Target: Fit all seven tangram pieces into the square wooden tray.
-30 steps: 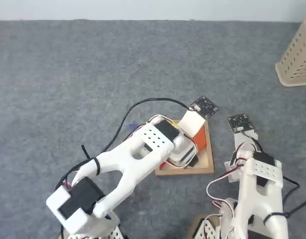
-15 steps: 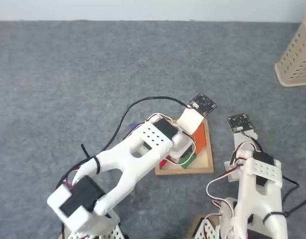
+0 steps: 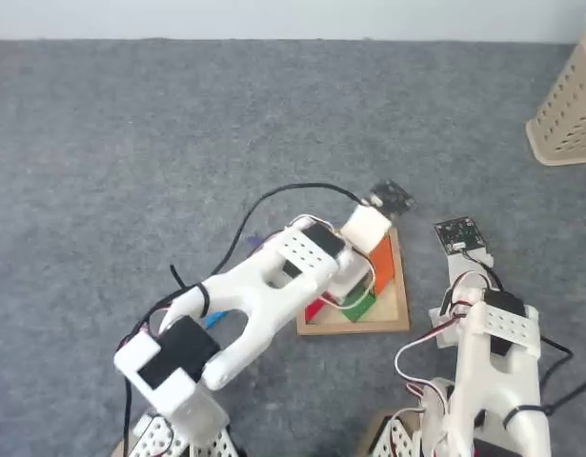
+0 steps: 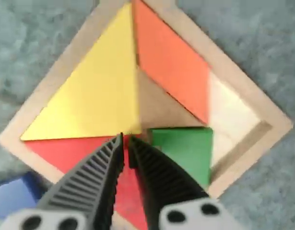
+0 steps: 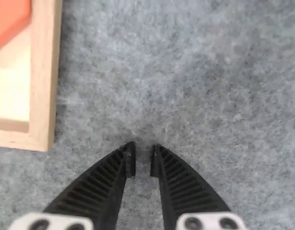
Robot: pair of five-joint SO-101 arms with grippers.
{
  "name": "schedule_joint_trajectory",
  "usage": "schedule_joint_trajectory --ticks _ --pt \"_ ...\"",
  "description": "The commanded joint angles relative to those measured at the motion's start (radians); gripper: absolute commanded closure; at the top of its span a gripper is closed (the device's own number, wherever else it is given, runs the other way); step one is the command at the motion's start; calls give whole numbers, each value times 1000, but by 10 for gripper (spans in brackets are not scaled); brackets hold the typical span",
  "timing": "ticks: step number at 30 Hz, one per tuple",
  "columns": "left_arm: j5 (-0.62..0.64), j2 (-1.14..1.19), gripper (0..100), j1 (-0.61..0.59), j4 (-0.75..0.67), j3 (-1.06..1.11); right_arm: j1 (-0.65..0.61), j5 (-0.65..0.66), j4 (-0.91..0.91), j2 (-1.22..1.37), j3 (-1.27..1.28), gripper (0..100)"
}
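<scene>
Left gripper (image 4: pixel 125 141): fingers all but together, just a sliver between the tips, nothing pinched. It hangs over the square wooden tray (image 4: pixel 44 93), tips above the spot where the yellow triangle (image 4: pixel 97 96), red triangle (image 4: pixel 70 151) and green square (image 4: pixel 185 148) meet. The orange parallelogram (image 4: pixel 171 67) lies alongside the yellow triangle. A blue piece (image 4: pixel 13 194) sits outside on the grey carpet (image 5: pixel 209 72). The left arm (image 3: pixel 273 286) stretches across the tray. Right gripper (image 5: pixel 142 160): fingers nearly closed, empty, low over carpet beside the tray's corner.
</scene>
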Motion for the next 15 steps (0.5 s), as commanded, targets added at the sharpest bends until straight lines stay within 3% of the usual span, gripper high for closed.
schedule_joint_trajectory --ticks 1,6,12,15 --pt "-15 -5 985 -37 81 -94 18 -9 -16 -18 3 908" --pt "-35 -120 985 -126 183 -157 18 -9 -18 -18 3 908" --pt "-55 -414 983 -411 287 -90 18 -8 -18 -18 5 908" --pt "-180 -486 948 -545 361 -8 18 -5 -19 -18 8 908"
